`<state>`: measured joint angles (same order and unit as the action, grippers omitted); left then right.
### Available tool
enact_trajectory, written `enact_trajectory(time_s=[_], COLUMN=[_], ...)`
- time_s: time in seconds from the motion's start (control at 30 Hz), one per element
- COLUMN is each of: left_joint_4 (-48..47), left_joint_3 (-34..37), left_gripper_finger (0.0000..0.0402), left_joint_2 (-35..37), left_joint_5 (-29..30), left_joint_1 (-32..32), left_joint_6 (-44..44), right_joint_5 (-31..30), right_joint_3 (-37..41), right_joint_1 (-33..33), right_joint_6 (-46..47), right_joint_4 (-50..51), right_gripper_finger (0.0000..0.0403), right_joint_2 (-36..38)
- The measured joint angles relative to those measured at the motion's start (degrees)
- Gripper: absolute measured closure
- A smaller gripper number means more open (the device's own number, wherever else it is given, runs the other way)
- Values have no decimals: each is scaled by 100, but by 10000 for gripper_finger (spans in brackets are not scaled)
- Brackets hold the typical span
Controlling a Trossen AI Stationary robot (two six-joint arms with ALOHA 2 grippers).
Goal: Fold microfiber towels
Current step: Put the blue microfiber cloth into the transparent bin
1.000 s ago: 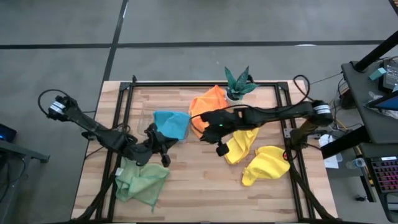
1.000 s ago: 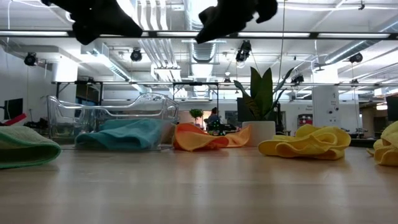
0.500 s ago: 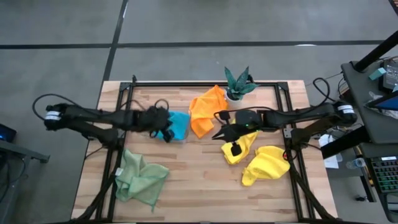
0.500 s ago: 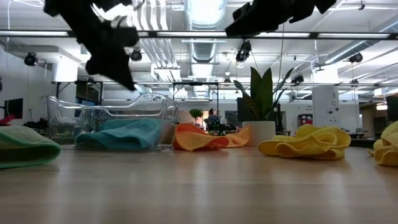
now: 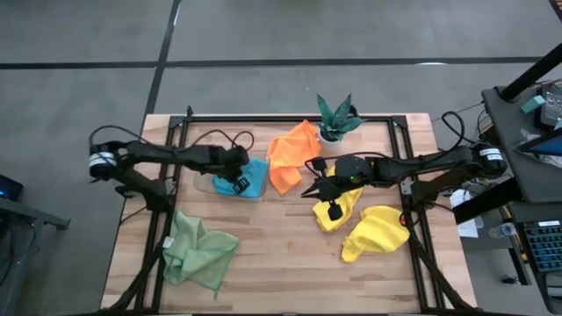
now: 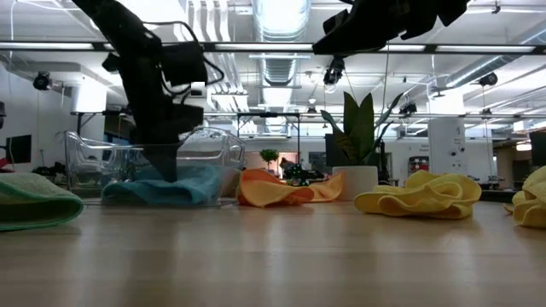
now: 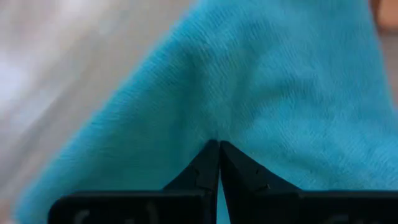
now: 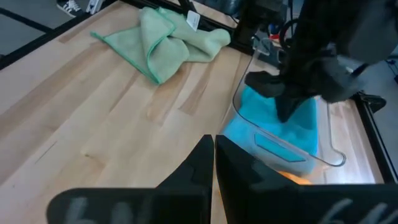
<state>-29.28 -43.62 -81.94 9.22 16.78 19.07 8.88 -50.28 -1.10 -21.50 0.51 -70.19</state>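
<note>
The left end effector [image 5: 238, 183] is closed, its tips right above the blue towel [image 5: 252, 175] in the clear tray [image 8: 292, 149]. It should stay shut and pat the towel down. The right end effector [image 5: 335, 209] waits closed over a yellow towel [image 5: 344, 204].

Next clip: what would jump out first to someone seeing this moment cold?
The left gripper, shut, is pressed down onto the blue towel lying in the clear tray at the table's back left. The right gripper, also shut, hangs above the table's middle, beside the orange towel. Two crumpled yellow towels lie on the right and a green one at the front left.
</note>
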Motion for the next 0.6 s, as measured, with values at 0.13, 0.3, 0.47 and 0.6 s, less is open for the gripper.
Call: enact_trajectory(time_s=[0.13,0.3,0.47,0.6], left_joint_4=[-134,-790,-839,-982], left_joint_3=[-12,-178,-221,-175], left_gripper_finger=[401,401,401,401], left_joint_2=[-250,-56,378,494], left_joint_5=[-712,-863,-545,-476], left_joint_1=[0,0,4,11], left_joint_6=[56,231,170,150], right_joint_5=[0,-2,-7,-9], right_joint_3=[4,9,9,9], right_joint_1=[0,0,0,0], right_joint_6=[5,7,7,71], right_joint_4=[-1,2,-3,-9], right_gripper_finger=[394,394,394,394], right_joint_2=[-2,-2,-4,-4])
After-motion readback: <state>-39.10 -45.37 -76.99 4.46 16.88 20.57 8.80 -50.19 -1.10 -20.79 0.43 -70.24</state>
